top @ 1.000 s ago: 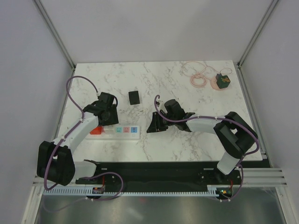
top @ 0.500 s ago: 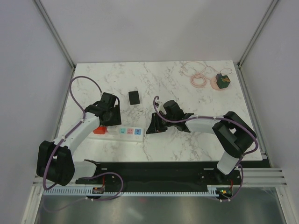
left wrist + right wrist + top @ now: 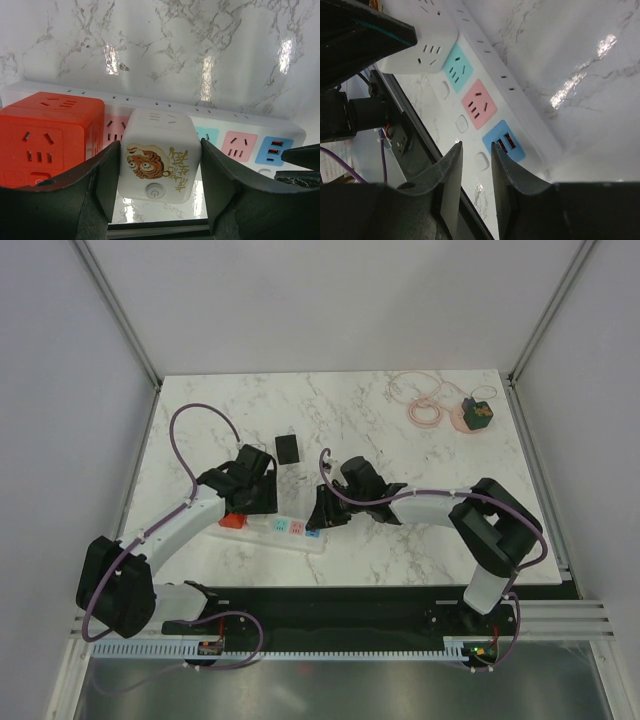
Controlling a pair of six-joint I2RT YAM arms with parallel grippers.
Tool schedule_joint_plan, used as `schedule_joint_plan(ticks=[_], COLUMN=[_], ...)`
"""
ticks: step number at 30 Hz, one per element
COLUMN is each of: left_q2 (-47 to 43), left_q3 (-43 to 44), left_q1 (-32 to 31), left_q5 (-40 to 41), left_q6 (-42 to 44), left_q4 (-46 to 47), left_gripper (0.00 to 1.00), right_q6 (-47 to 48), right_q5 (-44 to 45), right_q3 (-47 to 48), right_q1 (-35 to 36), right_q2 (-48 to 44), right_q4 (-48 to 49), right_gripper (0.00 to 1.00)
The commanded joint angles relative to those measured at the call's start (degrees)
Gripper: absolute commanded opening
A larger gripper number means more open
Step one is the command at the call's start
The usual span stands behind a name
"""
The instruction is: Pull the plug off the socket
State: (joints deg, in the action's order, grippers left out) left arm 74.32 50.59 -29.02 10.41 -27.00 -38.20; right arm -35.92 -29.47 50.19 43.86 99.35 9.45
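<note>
The plug (image 3: 160, 152), a white cube with a tiger picture and gold lettering on its face and a round button below, sits on the socket (image 3: 250, 120). The left fingers (image 3: 105, 190) are clenched on it, one dark finger pressed against each side of it. The socket is a long white strip lying flat on the marble desk (image 3: 350, 410), passing beneath the left fingers and running on to the right fingers (image 3: 450, 185).

Just outside one left finger, on the side away from the right fingers, an orange cube adapter (image 3: 50, 135) is also seated on the strip, close beside the plug. On the other side, between the two sets of fingers, come a teal outlet (image 3: 457, 70), a pink outlet (image 3: 479, 105) and a blue USB outlet (image 3: 504, 142).

The right fingers are slightly parted with nothing between them. They hang over the blue end of the strip; whether they touch it cannot be told.

Past the left fingers, further from the arm bases, a small black block (image 3: 288, 448) lies on the desk, apart from the strip. Well apart from both sets of fingers, at the far right corner, lie a coiled pink cord (image 3: 420, 400) and a small green object (image 3: 477, 413).
</note>
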Motion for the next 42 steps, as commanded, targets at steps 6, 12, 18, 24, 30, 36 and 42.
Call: schedule_joint_plan(ticks=[6,12,18,24,30,36,42], left_q2=[-1.55,-0.94,1.35,1.88,1.44,-1.99,-5.77], left_q3=[0.04,-1.02,-1.28,-1.46,-0.93,-1.37,-1.63], left_q1=[-0.60,-0.60,-0.60,-0.60,-0.60,-0.60,-0.60], left_q5=[-3.73,-5.32,-6.20,-7.16,-8.13,-9.01,-9.71], left_q6=[-1.39,0.28,0.81,0.99,1.69,3.36,3.63], left_q4=[2.42,2.69,3.04,3.48,3.48,4.88,6.73], left_gripper=[0.70,0.72,0.68,0.44,0.18,0.02,0.02], right_q6=[-0.64,-0.64,0.50,1.64,1.91,1.47,0.85], right_q5=[0.47,0.03,0.21,1.17,2.05,3.54,3.99], right_q3=[5.26,7.29,7.81,6.06,4.91,2.81,2.19], right_q1=[2.37,3.69,3.78,3.78,3.78,3.78,3.87], right_q2=[3.65,6.82,8.49,8.84,9.19,9.72,10.07], right_q4=[1.45,1.36,0.48,-0.05,-0.92,-1.19,-1.28], right_gripper=[0.37,0.38,0.38,0.38,0.38,0.37,0.37])
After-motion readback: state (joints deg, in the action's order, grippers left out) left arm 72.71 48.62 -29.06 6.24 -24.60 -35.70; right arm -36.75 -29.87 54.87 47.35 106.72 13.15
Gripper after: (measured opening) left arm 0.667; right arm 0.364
